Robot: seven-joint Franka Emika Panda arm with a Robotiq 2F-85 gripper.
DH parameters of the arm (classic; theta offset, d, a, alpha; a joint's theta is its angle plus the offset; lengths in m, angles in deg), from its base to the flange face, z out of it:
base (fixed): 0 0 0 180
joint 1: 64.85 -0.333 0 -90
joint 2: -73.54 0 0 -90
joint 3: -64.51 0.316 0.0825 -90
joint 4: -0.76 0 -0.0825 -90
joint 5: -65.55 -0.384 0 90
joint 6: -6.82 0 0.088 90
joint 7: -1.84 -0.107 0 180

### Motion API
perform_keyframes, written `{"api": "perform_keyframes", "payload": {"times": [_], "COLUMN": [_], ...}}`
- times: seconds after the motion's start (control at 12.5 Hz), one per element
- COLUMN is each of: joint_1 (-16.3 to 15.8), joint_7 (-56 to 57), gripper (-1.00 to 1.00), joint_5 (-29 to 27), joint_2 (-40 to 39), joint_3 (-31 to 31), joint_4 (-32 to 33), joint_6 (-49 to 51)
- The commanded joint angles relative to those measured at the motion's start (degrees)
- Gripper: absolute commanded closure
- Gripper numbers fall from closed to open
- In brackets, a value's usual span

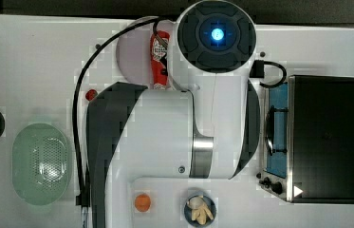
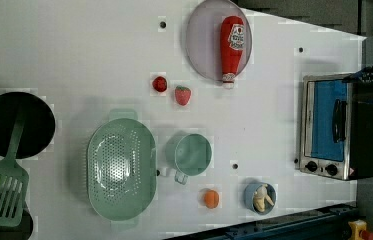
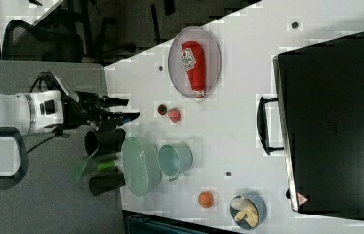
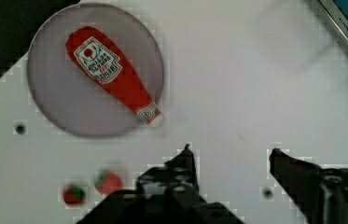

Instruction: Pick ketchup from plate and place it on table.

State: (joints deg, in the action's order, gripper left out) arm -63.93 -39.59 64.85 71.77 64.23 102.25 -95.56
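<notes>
The ketchup [image 2: 231, 45] is a red squeeze bottle with a white label. It lies flat on the round greyish-lilac plate [image 2: 204, 45], with its whitish cap end over the plate's rim. In the wrist view the ketchup [image 4: 111, 77] lies across the plate [image 4: 59, 102], and my gripper [image 4: 230, 150] hangs open above the bare white table [image 4: 237, 70], well apart from the bottle, with nothing between its fingers. In the right view the gripper [image 3: 130, 109] hovers high over the table's edge. In the top view the arm covers part of the ketchup [image 1: 158, 57].
Two strawberries [image 2: 159, 84] [image 2: 183, 95] lie close to the plate. A mint-green basket [image 2: 120, 165], a green cup [image 2: 192, 154], an orange [image 2: 211, 198] and a blue bowl [image 2: 260, 196] stand farther off. A toaster oven [image 2: 331, 125] sits at the left view's right.
</notes>
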Motion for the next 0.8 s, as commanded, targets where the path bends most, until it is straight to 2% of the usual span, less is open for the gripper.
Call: {"api": "perform_keyframes", "payload": {"times": [0.08, 0.24, 0.8], "joint_1": [3.91, 3.9, 3.43], "joint_7": [-3.9, -3.83, -2.38], "gripper": [-0.6, -1.0, -1.0], "joint_5": [-0.55, -0.56, -0.56], "joint_2": [10.64, 10.53, 2.15], "joint_3": [2.58, 2.6, 3.78], "joint_4": [-2.5, -2.5, -2.52], "joint_6": [13.49, 13.42, 8.85]}}
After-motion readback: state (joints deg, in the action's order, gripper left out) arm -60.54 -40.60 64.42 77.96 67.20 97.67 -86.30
